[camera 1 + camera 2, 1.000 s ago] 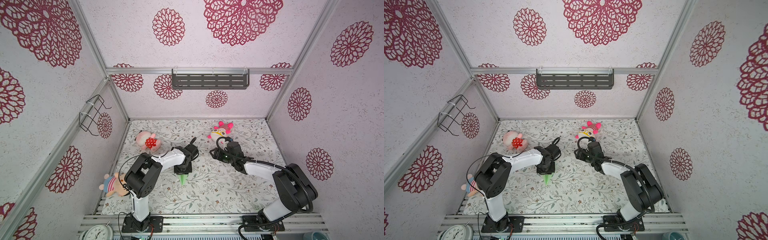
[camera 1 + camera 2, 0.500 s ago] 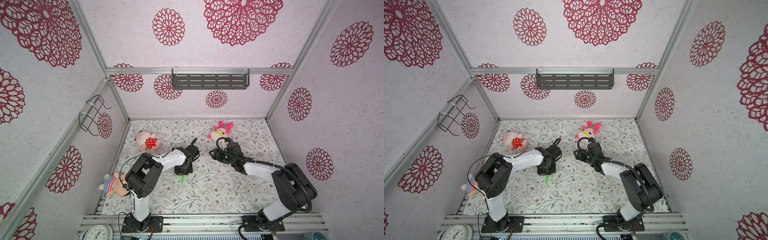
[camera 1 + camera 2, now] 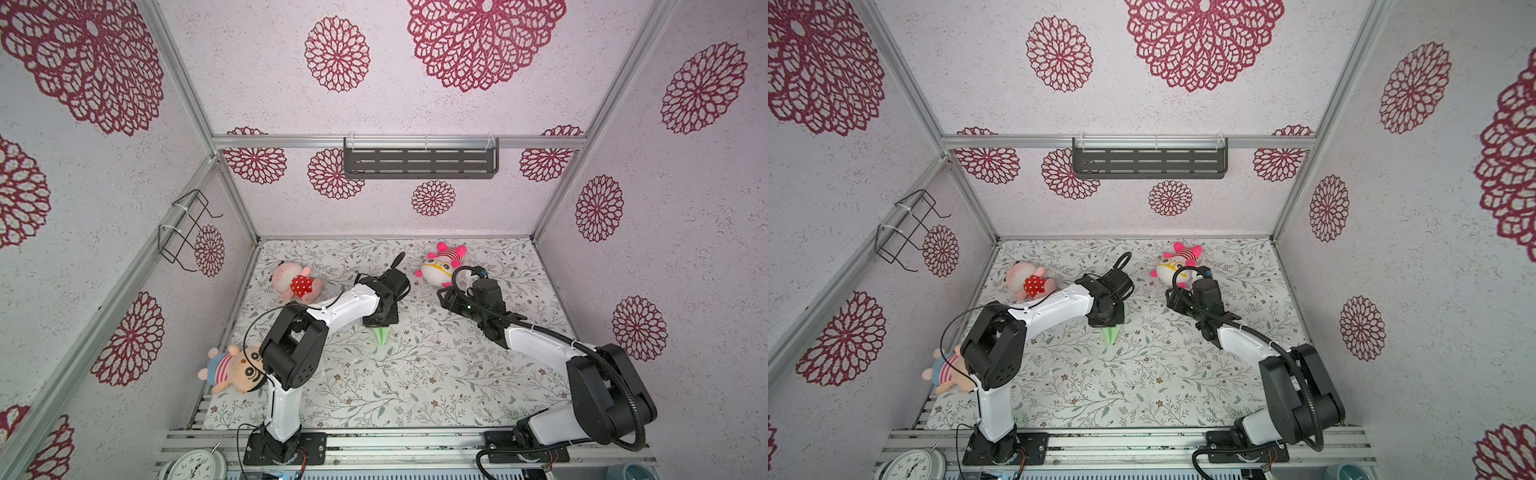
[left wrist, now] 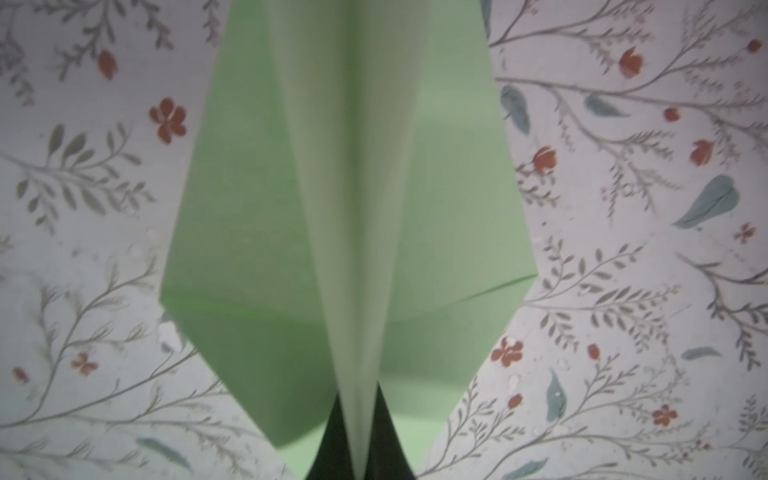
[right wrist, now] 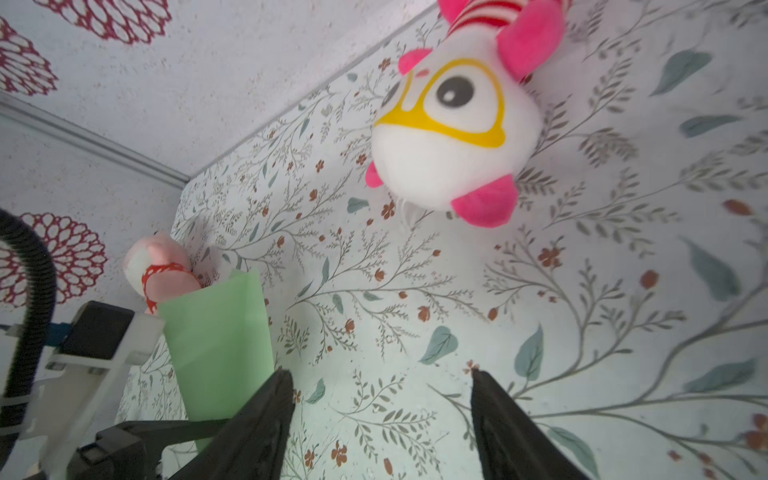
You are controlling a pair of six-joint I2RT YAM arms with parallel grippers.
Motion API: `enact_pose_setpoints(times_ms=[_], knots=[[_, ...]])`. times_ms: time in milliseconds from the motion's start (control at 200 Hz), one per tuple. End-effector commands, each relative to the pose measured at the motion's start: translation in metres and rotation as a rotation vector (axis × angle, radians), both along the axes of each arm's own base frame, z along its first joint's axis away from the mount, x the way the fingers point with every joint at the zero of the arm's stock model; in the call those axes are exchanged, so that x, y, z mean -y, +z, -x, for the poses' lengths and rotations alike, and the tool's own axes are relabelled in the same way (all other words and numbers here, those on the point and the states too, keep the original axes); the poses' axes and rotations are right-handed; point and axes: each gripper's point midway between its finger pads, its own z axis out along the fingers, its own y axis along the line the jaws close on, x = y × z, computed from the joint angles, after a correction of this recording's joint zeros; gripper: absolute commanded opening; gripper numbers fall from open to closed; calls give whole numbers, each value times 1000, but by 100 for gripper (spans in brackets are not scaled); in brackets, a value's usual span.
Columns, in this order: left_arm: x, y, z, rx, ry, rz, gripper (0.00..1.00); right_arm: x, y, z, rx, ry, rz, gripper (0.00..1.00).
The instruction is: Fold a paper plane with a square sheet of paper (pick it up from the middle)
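The square sheet of paper is folded into a pale green paper plane (image 4: 249,249), a kite shape with a raised centre fold, held a little above the floral table mat. My left gripper (image 4: 360,432) is shut on that centre fold, its dark fingers (image 4: 332,449) pressing it from both sides. In both top views only the plane's pointed end (image 3: 382,336) (image 3: 1112,335) shows below the left gripper (image 3: 380,324) (image 3: 1108,323). My right gripper (image 5: 378,374) (image 3: 446,297) (image 3: 1173,298) stands open and empty to the right of the paper (image 5: 216,340).
A white and pink plush with yellow glasses (image 3: 440,266) (image 5: 453,137) lies just behind the right gripper. A pink plush in a red dotted dress (image 3: 295,282) lies behind the left arm. A striped doll (image 3: 232,370) sits at the mat's left edge.
The left gripper's jaws have closed onto the paper's centre fold. The right gripper's jaws have opened slightly wider. Both arms have moved up and toward the back right.
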Motion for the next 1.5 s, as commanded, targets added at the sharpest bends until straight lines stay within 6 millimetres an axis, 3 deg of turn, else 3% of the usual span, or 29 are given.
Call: enact_pose_setpoints(times_ms=[0,155,330,500,640,750,951,971,1091,1211,1311,1411,1496], knots=[[3,-17,-8,-18,-31,-61,8,17,1,3,18,-32,53,71],[14,-21,-23,-9,-43,-71,8,22,-3,6,8,-43,38,71],[16,-34,-28,-29,-26,-81,11,23,-5,7,-1,-44,30,71],[16,-45,-23,-60,-6,-76,22,25,-9,7,-11,-50,31,71],[20,-41,-24,-58,-1,-53,28,29,-4,4,-6,-67,37,74],[23,-15,-31,-17,-3,-14,34,39,11,-1,12,-99,78,79],[13,77,-47,179,8,69,50,73,65,-7,129,-192,182,90],[9,100,-48,227,13,98,52,78,70,-8,142,-207,198,92],[-33,147,-48,378,63,102,64,112,100,-6,229,-309,304,99],[-109,178,-40,546,209,3,82,154,110,1,279,-446,414,99],[-176,195,-22,699,345,-84,99,184,99,10,321,-535,495,99],[-236,200,2,847,460,-161,97,205,77,22,326,-578,559,99],[-276,191,25,942,538,-197,97,213,62,33,378,-602,599,99]])
